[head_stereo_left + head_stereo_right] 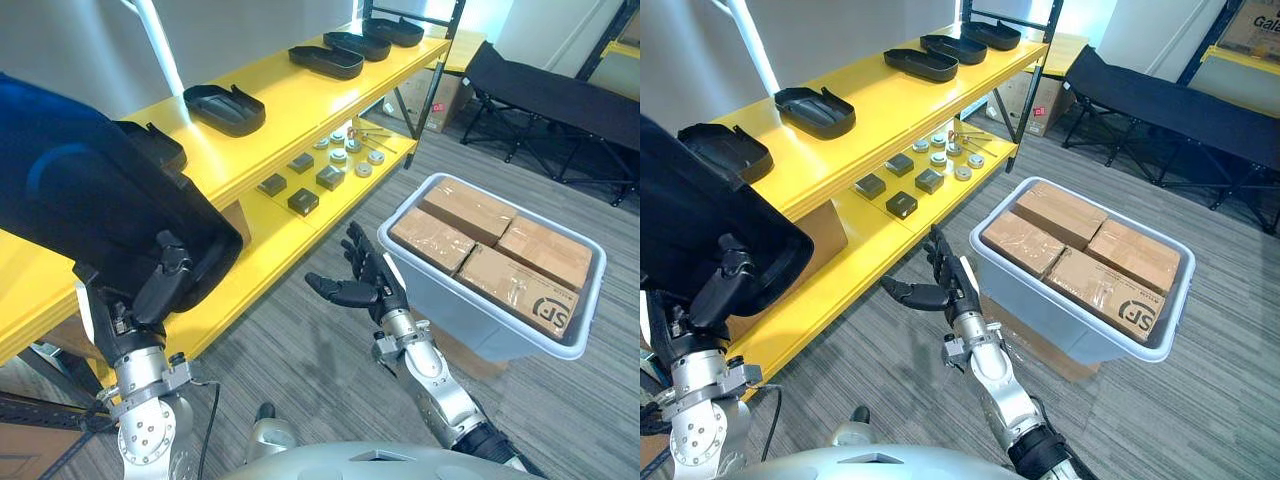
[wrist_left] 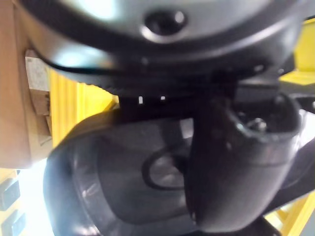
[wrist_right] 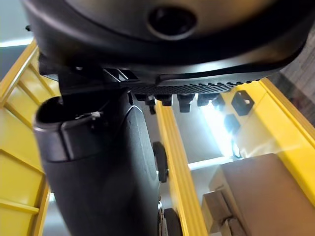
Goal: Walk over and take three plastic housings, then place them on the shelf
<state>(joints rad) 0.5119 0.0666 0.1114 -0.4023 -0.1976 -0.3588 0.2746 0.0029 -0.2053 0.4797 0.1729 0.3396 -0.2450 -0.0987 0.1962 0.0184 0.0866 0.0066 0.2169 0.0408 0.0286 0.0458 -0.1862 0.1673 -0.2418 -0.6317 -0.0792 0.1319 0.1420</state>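
**Left hand grips one housing aloft, right hand loose and empty**

Left eye view: the left arm comes up from the lower left with its forearm upright. The left hand [image 1: 150, 290] is clenched on the lower rim of a large black plastic housing [image 1: 100, 190], with the thumb hooked over the edge. The housing is in the air close to the camera, in front of the yellow shelf [image 1: 300, 110]. Its long axis slants from upper left down to the right, and the rounded end is lowest, next to the hand. The right hand [image 1: 362, 285] hangs over the grey floor between the shelf and a pale bin [image 1: 590, 290]. Its fingers are straight and spread, the thumb points out to the left, and it holds nothing.

Right eye view: a row of housings [image 1: 815, 110] rests on the shelf's top tier, hollow side up, each lying crosswise to the shelf's length. On the lower tier are small dark blocks [image 1: 900, 180] and, beyond them, round metal parts [image 1: 950, 155]. The bin is packed with cardboard boxes [image 1: 1080, 250].

Left wrist view: the thumb [image 2: 236, 162] lies across the held housing's dark, curved surface.

Right wrist view: the right hand's thumb [image 3: 98, 167] is straight and clear of the shelf's yellow edge
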